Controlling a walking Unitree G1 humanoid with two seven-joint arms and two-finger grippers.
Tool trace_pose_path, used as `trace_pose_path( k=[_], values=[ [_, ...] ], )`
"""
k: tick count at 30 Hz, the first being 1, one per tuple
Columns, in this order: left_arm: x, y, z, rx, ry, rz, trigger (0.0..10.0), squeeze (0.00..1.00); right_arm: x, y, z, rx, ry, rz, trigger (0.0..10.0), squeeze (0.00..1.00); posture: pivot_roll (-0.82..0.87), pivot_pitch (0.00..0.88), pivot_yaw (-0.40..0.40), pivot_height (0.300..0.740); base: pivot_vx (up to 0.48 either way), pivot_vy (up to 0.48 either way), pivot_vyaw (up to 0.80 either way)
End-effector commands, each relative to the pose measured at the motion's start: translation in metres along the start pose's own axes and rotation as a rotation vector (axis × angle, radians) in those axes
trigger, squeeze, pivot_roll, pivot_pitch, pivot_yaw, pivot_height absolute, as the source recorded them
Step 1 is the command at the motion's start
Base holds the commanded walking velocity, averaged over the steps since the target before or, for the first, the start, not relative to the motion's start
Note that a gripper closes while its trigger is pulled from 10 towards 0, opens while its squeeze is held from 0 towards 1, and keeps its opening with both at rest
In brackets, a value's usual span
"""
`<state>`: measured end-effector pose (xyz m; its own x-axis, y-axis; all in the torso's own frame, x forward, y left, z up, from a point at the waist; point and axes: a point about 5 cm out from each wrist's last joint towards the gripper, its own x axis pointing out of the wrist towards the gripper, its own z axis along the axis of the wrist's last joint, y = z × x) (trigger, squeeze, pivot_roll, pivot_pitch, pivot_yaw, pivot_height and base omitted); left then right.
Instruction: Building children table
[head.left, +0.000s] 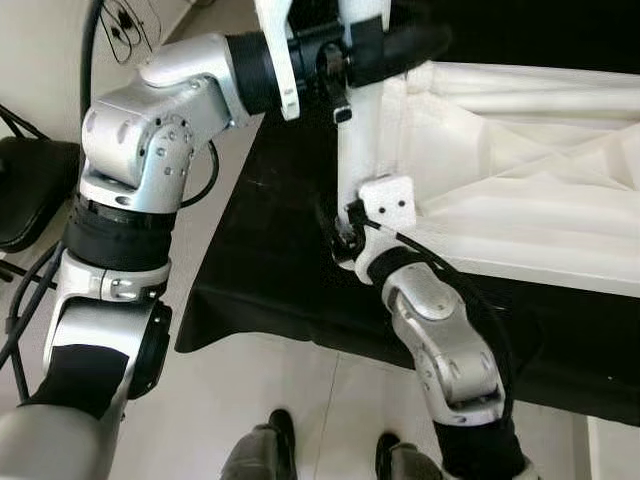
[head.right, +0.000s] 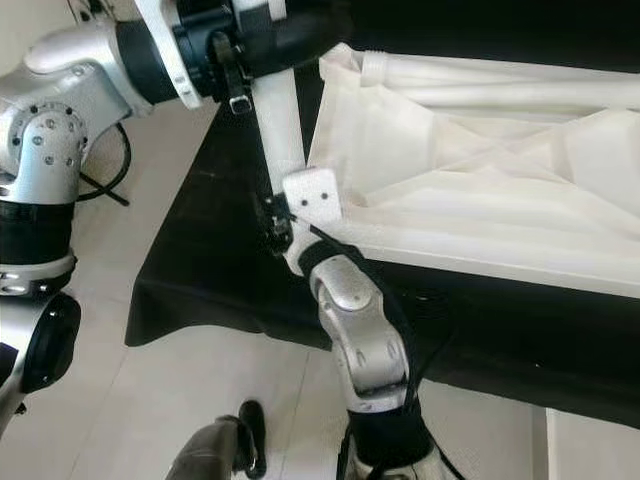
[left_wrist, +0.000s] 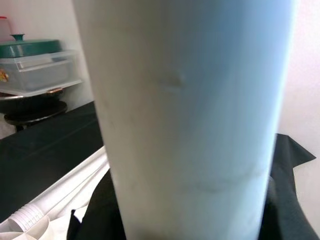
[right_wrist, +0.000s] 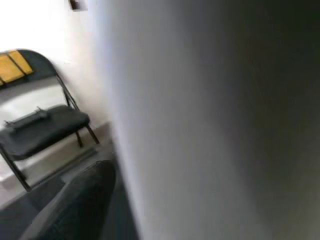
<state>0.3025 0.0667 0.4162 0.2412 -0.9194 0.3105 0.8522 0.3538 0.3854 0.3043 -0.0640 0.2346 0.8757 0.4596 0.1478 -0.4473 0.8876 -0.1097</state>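
Observation:
A white round table leg (head.left: 360, 140) stands nearly upright at the near left corner of the white tabletop (head.left: 520, 170), which lies upside down with its ribbed underside up. My left gripper (head.left: 345, 55) is shut around the leg's upper part, its black fingers (head.left: 405, 42) wrapped about it. My right gripper (head.left: 347, 228) is at the leg's lower end, just beside the tabletop's corner. Both wrist views look at the leg (left_wrist: 190, 120) from very close up. A second white leg (left_wrist: 30, 215) with a threaded end lies on the tabletop.
The tabletop rests on a surface draped in black cloth (head.left: 260, 270), whose edge hangs over pale floor tiles. A black chair (head.left: 25, 185) and cables stand at my left. A folding chair (right_wrist: 40, 130) and a green-lidded storage box (left_wrist: 35, 65) are nearby.

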Motion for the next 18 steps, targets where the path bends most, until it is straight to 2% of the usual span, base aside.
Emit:
trace_pose_path(
  k=[1,2,3,4,5,6,7,8,9,10,14,18],
  values=[
    [0.003,-0.001,-0.008,0.016,0.028,0.025,10.0,0.0,0.001,0.012,-0.002,0.031,-0.001,0.08,10.0,1.0,0.07,0.327,0.071,0.74,0.0,0.0,0.0],
    [0.003,-0.001,-0.008,0.016,0.029,0.024,10.0,0.0,0.004,0.01,-0.001,0.027,-0.003,0.114,10.0,1.0,0.07,0.327,0.071,0.74,0.0,0.0,0.0],
    [0.004,-0.001,-0.008,0.017,0.026,0.02,10.0,0.0,0.013,0.001,0.004,-0.018,-0.004,0.171,10.0,1.0,0.07,0.325,0.068,0.74,0.0,0.0,0.0],
    [0.004,-0.001,-0.008,0.017,0.026,0.02,10.0,0.0,0.013,0.001,0.004,-0.018,-0.004,0.171,10.0,1.0,0.07,0.325,0.068,0.74,0.0,0.0,0.0],
    [0.005,-0.001,-0.007,0.017,0.025,0.018,10.0,0.0,0.02,-0.008,0.009,-0.051,-0.003,0.207,10.0,0.86,0.07,0.325,0.068,0.74,0.0,0.0,0.0],
    [0.005,-0.001,-0.007,0.017,0.025,0.018,10.0,0.0,0.02,-0.008,0.009,-0.051,-0.003,0.207,10.0,0.86,0.07,0.325,0.068,0.74,0.0,0.0,0.0],
    [0.005,-0.001,-0.007,0.018,0.024,0.016,10.0,0.0,0.025,-0.016,0.013,-0.067,0.0,0.234,10.0,0.86,0.07,0.325,0.068,0.74,0.0,0.0,0.0],
    [0.006,-0.002,-0.007,0.018,0.022,0.013,10.0,0.0,0.03,-0.02,0.018,-0.089,0.002,0.272,10.0,0.12,0.07,0.322,0.067,0.74,0.0,0.0,0.0],
    [0.006,-0.002,-0.007,0.018,0.022,0.013,10.0,0.0,0.03,-0.02,0.018,-0.089,0.002,0.272,10.0,0.12,0.07,0.322,0.067,0.74,0.0,0.0,0.0],
    [0.006,-0.003,-0.007,0.016,0.021,0.009,10.0,0.0,0.036,-0.022,0.024,-0.097,0.002,0.328,10.0,0.0,0.07,0.32,0.067,0.74,0.0,0.0,0.0],
    [0.009,-0.006,-0.008,0.012,0.021,-0.007,10.0,0.0,0.053,-0.025,0.046,-0.133,-0.035,0.441,10.0,0.0,0.07,0.318,0.069,0.74,0.0,0.0,0.0],
    [0.01,-0.007,-0.007,0.012,0.019,-0.012,10.0,0.0,0.059,-0.022,0.055,-0.128,-0.056,0.493,10.0,0.0,0.07,0.318,0.072,0.74,0.0,0.0,0.0]
  ],
)
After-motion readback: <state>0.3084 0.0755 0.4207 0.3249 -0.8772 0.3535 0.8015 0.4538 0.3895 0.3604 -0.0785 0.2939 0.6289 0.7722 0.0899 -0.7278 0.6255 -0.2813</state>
